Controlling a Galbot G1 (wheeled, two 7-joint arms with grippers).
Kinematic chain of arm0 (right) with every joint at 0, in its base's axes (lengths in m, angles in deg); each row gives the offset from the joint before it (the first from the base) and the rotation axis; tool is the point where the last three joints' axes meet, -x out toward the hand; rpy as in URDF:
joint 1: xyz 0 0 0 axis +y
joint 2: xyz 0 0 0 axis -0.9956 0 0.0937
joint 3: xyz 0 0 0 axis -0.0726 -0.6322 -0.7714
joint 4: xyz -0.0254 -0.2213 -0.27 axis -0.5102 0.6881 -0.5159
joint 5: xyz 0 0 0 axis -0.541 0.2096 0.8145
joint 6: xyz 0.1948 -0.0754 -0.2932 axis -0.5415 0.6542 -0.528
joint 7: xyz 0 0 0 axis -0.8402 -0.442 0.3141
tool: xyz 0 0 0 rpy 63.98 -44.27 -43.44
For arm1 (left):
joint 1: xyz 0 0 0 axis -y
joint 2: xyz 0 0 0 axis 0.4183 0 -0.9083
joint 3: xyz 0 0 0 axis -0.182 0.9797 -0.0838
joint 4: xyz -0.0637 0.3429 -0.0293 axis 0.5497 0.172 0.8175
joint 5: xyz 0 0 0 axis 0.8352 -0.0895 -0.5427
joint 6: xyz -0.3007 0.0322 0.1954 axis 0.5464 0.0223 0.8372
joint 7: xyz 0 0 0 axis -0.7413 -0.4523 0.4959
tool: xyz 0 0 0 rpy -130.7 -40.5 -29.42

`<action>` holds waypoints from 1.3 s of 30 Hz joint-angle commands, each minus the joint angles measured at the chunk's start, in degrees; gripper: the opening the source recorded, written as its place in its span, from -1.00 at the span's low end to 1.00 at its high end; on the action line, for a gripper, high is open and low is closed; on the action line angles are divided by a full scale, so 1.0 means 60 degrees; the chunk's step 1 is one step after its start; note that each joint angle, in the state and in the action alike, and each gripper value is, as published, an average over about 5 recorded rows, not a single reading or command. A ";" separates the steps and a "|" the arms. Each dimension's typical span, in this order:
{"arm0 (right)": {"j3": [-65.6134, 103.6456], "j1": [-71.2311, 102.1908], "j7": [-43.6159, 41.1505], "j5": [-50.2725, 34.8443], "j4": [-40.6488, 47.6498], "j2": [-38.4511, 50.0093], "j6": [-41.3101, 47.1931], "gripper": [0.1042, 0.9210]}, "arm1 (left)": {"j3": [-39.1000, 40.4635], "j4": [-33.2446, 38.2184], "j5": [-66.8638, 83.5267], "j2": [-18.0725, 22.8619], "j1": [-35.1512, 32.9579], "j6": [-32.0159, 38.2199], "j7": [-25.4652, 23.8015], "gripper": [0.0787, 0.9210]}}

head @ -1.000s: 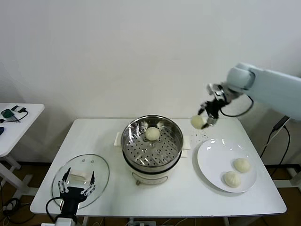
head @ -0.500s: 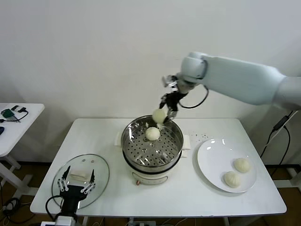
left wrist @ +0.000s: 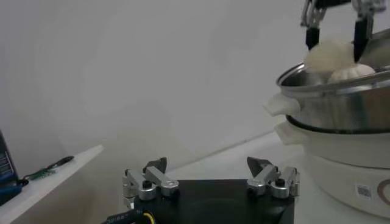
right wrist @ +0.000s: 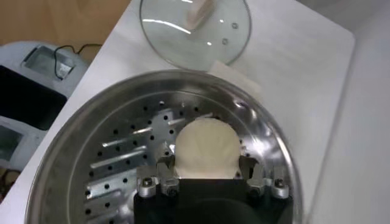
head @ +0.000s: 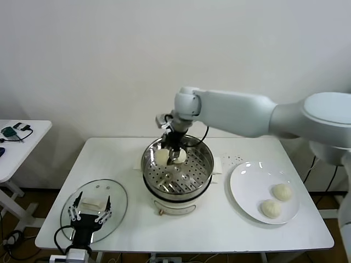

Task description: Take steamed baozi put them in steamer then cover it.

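Note:
The steamer (head: pixel 204 167) stands at the table's middle, a shiny pot with a perforated tray on a white base. My right gripper (head: pixel 169 149) reaches down into it and is shut on a baozi (head: pixel 161 158), held low over the tray, a little left of its middle. In the right wrist view the baozi (right wrist: pixel 206 146) sits between the fingers above the tray (right wrist: pixel 116 161). A second baozi (head: pixel 180 157) lies on the tray right beside it. Two more baozi (head: pixel 282 191) (head: pixel 270 208) lie on the white plate (head: pixel 247 186). My left gripper (head: pixel 88 218) is open and empty, low at the front left.
The glass lid (head: pixel 112 200) lies flat on the table's front left, under my left gripper; it also shows in the right wrist view (right wrist: pixel 183 30). A small side table (head: pixel 16 142) with cables stands at the far left. The left wrist view shows the steamer (left wrist: pixel 341 103) side-on.
My right arm has swung left from beside the plate to over the steamer and lowered the baozi into the pot beside the first one. The left arm has not moved.

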 commanded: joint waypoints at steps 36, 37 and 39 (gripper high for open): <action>-0.0529 -0.2735 0.0793 -0.0417 -0.3285 0.4255 0.1503 0.76 | 0.0076 0.0145 -0.0170 -0.0053 -0.0087 -0.0097 0.0047 0.77; -0.0477 -0.2770 0.0763 -0.0331 -0.3492 0.4538 0.1882 0.76 | 0.0084 0.0144 -0.0176 -0.0065 -0.0086 -0.0098 0.0047 0.77; -0.0519 -0.2885 0.0642 -0.0200 -0.3849 0.5235 0.2240 0.76 | 0.0111 0.0143 -0.0194 -0.0083 -0.0090 -0.0100 0.0046 0.77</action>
